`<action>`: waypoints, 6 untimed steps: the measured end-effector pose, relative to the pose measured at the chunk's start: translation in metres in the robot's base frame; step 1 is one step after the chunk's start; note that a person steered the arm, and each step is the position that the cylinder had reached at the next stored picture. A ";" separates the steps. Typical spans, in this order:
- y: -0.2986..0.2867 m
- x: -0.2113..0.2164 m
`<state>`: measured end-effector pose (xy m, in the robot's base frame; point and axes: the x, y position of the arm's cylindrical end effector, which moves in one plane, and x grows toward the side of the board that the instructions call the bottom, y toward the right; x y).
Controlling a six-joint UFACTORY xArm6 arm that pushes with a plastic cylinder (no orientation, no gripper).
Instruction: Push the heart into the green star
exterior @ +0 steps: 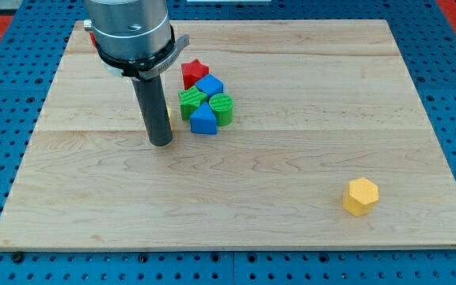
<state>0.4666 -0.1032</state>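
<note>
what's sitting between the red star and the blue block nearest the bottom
In the camera view, a blue cube sits between the red star and the lower blue block, flanked by green star and green block.

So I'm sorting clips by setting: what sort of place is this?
Probably a robotics lab bench: a pale wooden board lies on a blue perforated table, small coloured plastic blocks like the yellow hexagonal block sit there, and my tip rests left of the cluster.

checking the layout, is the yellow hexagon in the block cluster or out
Out: the yellow hexagon sits alone at the view's bottom right, far from the green star and the blocks around it.
</note>
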 end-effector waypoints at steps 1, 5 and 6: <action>-0.032 0.009; 0.033 0.027; 0.134 0.071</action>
